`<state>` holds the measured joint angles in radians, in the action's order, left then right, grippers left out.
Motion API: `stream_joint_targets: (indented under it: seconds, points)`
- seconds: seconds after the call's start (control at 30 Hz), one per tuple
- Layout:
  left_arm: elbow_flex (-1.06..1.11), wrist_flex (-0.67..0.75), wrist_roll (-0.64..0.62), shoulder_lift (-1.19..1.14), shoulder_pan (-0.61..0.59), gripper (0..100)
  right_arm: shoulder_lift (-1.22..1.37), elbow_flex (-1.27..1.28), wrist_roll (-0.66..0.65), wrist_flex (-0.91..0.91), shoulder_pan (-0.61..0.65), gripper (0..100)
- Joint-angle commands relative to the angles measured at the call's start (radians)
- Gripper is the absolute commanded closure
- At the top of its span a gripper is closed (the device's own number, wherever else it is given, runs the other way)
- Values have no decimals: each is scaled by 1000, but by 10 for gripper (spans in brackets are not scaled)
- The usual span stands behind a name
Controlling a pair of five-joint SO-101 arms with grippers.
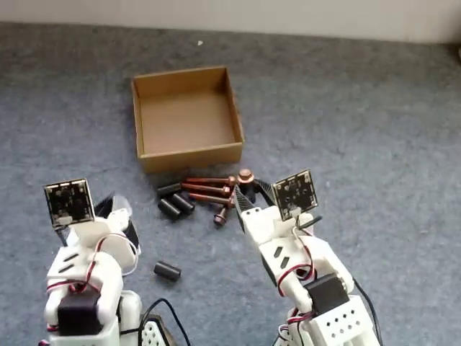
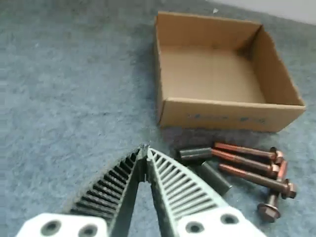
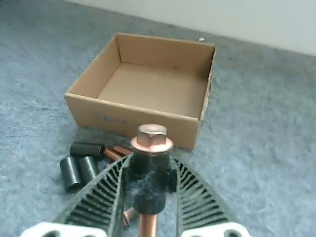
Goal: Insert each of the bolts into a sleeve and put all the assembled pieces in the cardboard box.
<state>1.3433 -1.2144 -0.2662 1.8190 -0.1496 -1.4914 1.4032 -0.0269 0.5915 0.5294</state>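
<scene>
Right wrist view: right end effector point(image 3: 149, 165) clamps sleeve point(image 3: 148, 197) hiding bolt point(image 3: 150, 140) shank.

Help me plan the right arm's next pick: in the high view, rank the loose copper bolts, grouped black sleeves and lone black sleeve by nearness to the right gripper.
Right gripper holds a sleeved bolt.
1. Loose copper bolts, beside it.
2. Grouped black cylindrical sleeves, beyond the bolts.
3. Lone black sleeve, between the arms.

Tabletop point(image 1: 382, 108): grey, carpet-like covering.
Cardboard box point(image 1: 191, 156): open, on the far side.
Bolts point(image 1: 207, 189): copper-coloured, lying just before the box.
Sleeves point(image 1: 175, 204): black, beside the bolts.
Lone sleeve point(image 1: 167, 272): well apart from the others.
</scene>
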Motion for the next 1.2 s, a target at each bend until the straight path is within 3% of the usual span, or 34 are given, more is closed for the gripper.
stream_joint_targets:
  seconds: [0.0,0.27,0.5,0.97,1.17]
  points:
    - [110,3,12,4,-47,994,45,-76,49,-4,-18,994]
    - [234,3,14,2,-44,994,476,-361,118,-5,-28,994]
    - [329,92,117,2,-44,994,819,-670,114,-16,-28,994]
    - [352,138,117,1,-42,994,1457,-1076,117,-412,-24,994]
    - [352,138,117,1,-47,994,1664,-1141,117,-481,-24,991]
